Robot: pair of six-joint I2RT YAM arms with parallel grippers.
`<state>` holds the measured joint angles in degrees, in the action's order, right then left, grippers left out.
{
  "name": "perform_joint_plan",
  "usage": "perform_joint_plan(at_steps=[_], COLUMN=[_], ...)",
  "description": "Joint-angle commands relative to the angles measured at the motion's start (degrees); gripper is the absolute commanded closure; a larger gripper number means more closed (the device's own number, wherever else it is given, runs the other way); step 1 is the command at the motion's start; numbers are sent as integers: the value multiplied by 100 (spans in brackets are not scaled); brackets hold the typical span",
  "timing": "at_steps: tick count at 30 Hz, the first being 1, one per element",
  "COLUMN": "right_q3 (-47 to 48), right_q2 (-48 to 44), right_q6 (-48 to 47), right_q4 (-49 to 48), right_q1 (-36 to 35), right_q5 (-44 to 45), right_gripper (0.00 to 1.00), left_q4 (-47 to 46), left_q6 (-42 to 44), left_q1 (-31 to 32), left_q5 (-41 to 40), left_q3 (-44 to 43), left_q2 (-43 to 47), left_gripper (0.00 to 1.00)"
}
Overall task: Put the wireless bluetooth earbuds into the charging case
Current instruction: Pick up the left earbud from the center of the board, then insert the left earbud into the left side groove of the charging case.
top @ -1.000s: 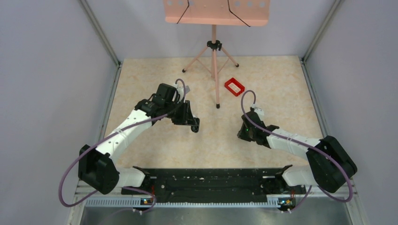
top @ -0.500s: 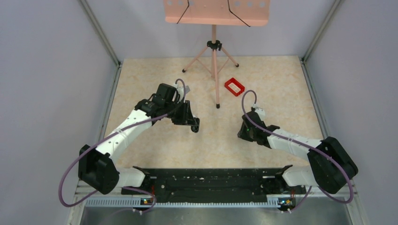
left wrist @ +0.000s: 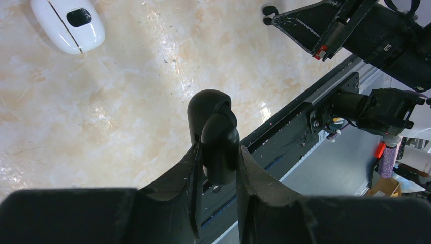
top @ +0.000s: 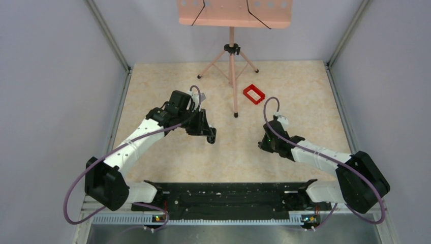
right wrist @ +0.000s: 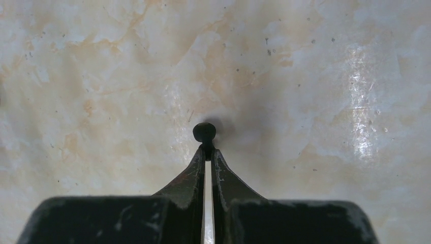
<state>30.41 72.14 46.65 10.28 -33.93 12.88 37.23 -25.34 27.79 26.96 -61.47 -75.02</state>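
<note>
Presently in left gripper (left wrist: 217, 158): charging case (left wrist: 213, 124), glossy black, held upright and raised above the table (top: 167, 96). Its rounded lid looks swung open, though black on black makes that hard to confirm.
Left grip: both fingers tight against the case, one on each side.
Right gripper (right wrist: 207, 152): pointed down at the table, right of centre, well apart from the left gripper.
Right grip: fingers pressed together with only a hairline slit between them, the tips nipping the lower end of the earbud (right wrist: 204, 132).
Earbud: tiny, black and rounded. It sticks out just beyond the right fingertips, with a soft shadow beside it on the marbled surface.
White rounded object (left wrist: 68, 25): lying on the table, with a dark oval window and a seam line.
Red frame (top: 253, 94): on the far part of the table, near a foot of the pink stand (top: 233, 56).
</note>
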Motion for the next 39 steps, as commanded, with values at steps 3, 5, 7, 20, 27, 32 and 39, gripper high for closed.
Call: perform_joint_plan(at_steps=[3,5,7,20,27,32,39], right_q3=[87,62,-46,635,1229,1702,2126], right_q2=[-196,-407,-800,-2385,-1661,-885,-399], right_q6=[-46,-118,-260,-372,-152,-12,74], right_q4=[-88,-122,-373,-278,-872,-1204,-1046], right_q1=[62,63,62,-442,-1282,-1560,-1561], right_q5=[-5,-146,-466,-1886,-1869,-1941,-1997], right_gripper=[100,100,100,100,100,100,100], left_q4=[-129,-147,-229,-1939,-2235,-2136,-2089], left_q6=[56,62,81,-164,-366,-462,-417], left_q1=[-22,-19,-24,-20,-22,-21,-21], left_q5=[5,-6,3,460,295,220,96], left_q3=[39,55,100,654,800,761,753], left_q2=[185,190,216,687,877,879,1044], left_gripper=[100,100,100,100,100,100,100])
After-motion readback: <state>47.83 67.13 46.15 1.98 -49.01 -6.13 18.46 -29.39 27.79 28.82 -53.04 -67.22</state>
